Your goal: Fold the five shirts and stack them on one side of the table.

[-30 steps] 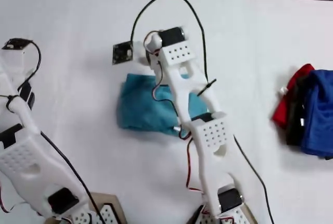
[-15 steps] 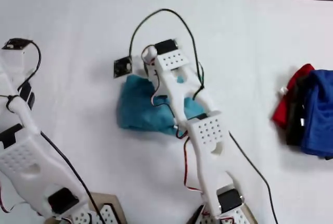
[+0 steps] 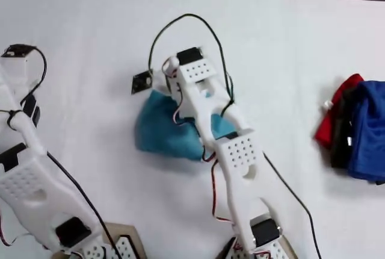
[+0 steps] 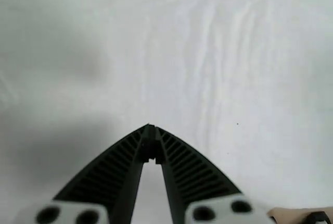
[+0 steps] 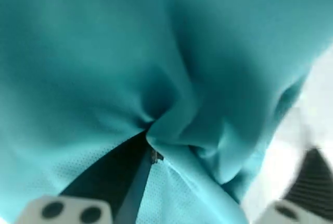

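In the high view the right arm [image 3: 207, 105] has swung its wrist toward 7 o'clock, further over the teal shirt [image 3: 159, 129]. The shirt has lost its flat oblong outline. Its 11 o'clock corner has drawn inward and the cloth bunches, perhaps lifting off the worktop [image 3: 301, 60]. The black cable [image 3: 180, 17] loop has sunk lower.

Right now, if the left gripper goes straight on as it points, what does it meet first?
Probably the bare white tablecloth: the shut left gripper points at it with nothing between, though depth is unclear.
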`<state>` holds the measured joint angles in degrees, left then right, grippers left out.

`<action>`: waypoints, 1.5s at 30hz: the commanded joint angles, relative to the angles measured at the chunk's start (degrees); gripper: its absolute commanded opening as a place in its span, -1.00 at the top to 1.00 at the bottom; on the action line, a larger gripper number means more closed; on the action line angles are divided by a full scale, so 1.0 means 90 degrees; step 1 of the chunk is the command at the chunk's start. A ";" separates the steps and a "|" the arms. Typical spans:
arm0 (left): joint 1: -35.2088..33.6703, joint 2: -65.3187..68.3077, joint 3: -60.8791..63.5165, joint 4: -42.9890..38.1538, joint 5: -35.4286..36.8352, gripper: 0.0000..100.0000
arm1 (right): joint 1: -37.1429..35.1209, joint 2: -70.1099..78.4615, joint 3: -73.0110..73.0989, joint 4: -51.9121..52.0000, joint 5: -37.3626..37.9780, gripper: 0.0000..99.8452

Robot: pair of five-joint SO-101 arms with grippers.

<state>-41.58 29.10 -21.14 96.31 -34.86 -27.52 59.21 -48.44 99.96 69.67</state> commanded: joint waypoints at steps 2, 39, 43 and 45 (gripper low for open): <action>-0.0039 -0.0518 -0.0269 0.0078 0.0068 0.96 | -0.0112 -0.0024 0.0391 0.0161 -0.0156 1.00; 0.1143 -0.0459 -0.0230 -0.0361 0.0098 0.96 | 0.2838 -0.2466 -0.2042 0.0171 -0.3673 0.97; 0.1221 -0.0469 -0.0230 -0.0332 0.0098 0.96 | 0.2838 -0.4147 -0.0508 0.0161 -0.3731 0.97; 0.1231 -0.0469 -0.0230 -0.0332 0.0098 0.96 | 0.2886 -0.4967 0.0127 0.0161 -0.3731 0.97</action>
<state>-31.12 29.10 -21.14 93.49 -34.33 -2.46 29.41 -53.71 100.57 36.44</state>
